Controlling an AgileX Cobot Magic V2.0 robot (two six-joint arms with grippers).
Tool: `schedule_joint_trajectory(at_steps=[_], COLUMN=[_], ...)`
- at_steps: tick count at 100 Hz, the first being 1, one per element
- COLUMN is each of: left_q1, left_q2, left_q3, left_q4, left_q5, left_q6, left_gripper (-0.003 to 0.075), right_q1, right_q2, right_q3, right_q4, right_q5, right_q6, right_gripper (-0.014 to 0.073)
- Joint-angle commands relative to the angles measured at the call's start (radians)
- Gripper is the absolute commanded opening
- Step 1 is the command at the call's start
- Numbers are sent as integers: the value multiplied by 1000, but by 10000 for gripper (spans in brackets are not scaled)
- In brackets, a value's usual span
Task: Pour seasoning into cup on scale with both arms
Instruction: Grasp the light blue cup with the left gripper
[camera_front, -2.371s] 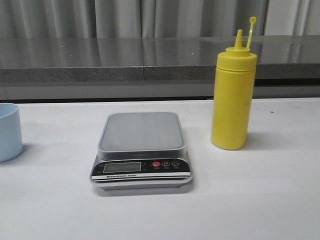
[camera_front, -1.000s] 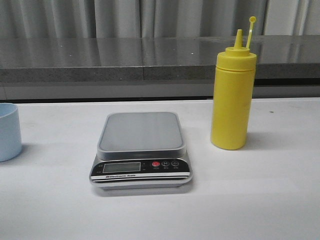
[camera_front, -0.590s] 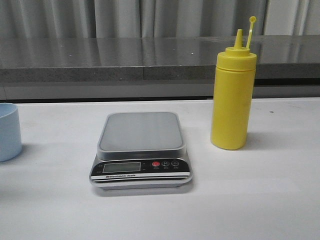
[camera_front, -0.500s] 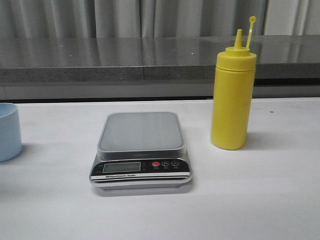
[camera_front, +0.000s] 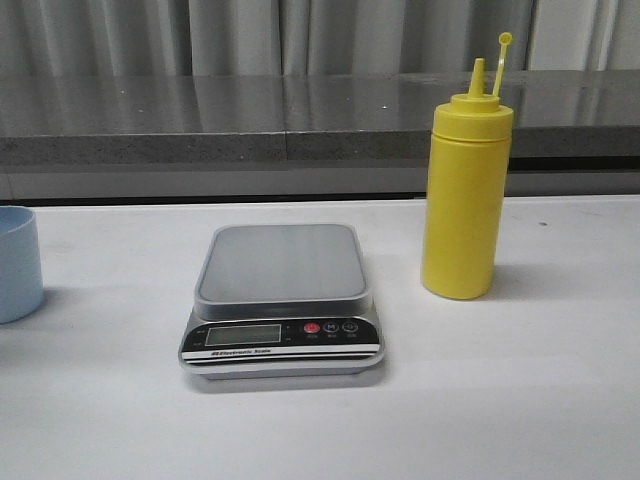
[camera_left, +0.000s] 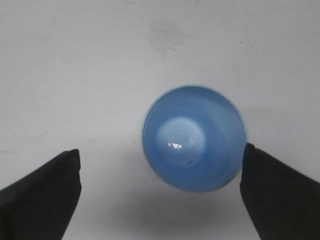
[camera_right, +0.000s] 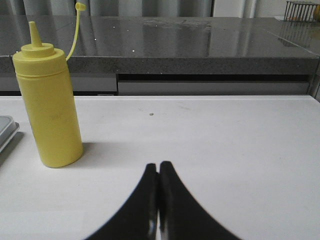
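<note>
Looking forward, front view: a white bench (camera_front: 520, 400) with a grey counter behind it; neither arm shows here.
Scale: the silver-grey scale (camera_front: 283, 298) sits flat at the middle of the bench, its platform bare, its black panel with display and red button facing the camera.
Seasoning: the yellow seasoning bottle (camera_front: 465, 190) stands upright to the right of the scale, apart from it, cap open on its thin strap beside the nozzle.
Cup: the pale blue cup (camera_front: 18, 263) stands at the far left edge, well apart from the scale and partly cut off by the frame.
Change from earlier: the cup shows slightly less than 2.4 seconds ago; the scale and bottle are where they were.
Left wrist view: the left tool (camera_left: 160, 187) hangs above the cup (camera_left: 194, 138), looking straight down into it; its fingers are spread wide, one on either side, neither touching the cup.
Right wrist view: the right tool (camera_right: 159, 172) has its fingers pressed together, holding nothing, low over the bench (camera_right: 225, 145); the seasoning bottle (camera_right: 47, 100) stands well apart from it.
</note>
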Motion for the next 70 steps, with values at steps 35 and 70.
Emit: schedule_joint_trajectory(at_steps=[35,70], left_q1=[4,4], left_q2=[119,200], left_q3=[-36,-94], left_q4=[-32,-64], left_q5=[-146,-121], left_q6=[-17,-17], left_gripper=[619,554], right_q1=[-6,-6], right_q2=[-19,-19], right_q3=[-21,-21], right_q4=[1,1], right_q5=[-83,-83], right_q6=[-6,-6], right_gripper=[-67,-67])
